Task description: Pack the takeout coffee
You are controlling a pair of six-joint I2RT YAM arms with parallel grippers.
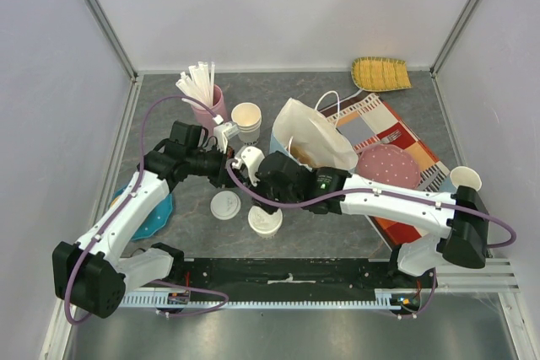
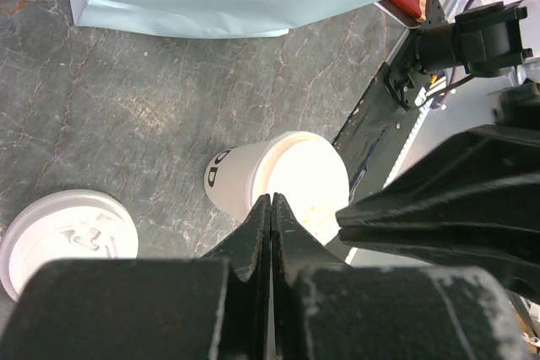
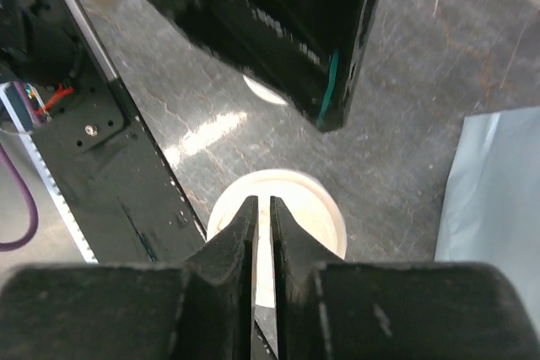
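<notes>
A lid-capped takeout coffee shows in every view. The lidded white paper cup (image 1: 265, 221) stands near the table's front edge, with a loose flat white lid (image 1: 225, 205) just to its left. My left gripper (image 1: 236, 176) hovers above and behind them, shut and empty. In the left wrist view its tips (image 2: 271, 200) sit over the near rim of the lidded cup (image 2: 240, 179), and the loose lid (image 2: 67, 238) lies at lower left. My right gripper (image 1: 263, 194) is shut and empty, a thin slit between the jaws. Its tips (image 3: 263, 201) hang right above the cup (image 3: 321, 208).
An open paper bag (image 1: 316, 137) stands behind the grippers. A stack of lidless cups (image 1: 246, 117) and a pink cup of straws (image 1: 205, 94) stand at the back left. There is a blue plate (image 1: 160, 212) on the left. A pink plate (image 1: 388, 164) on a placemat, a yellow basket (image 1: 380, 73) and another cup (image 1: 466, 178) are on the right.
</notes>
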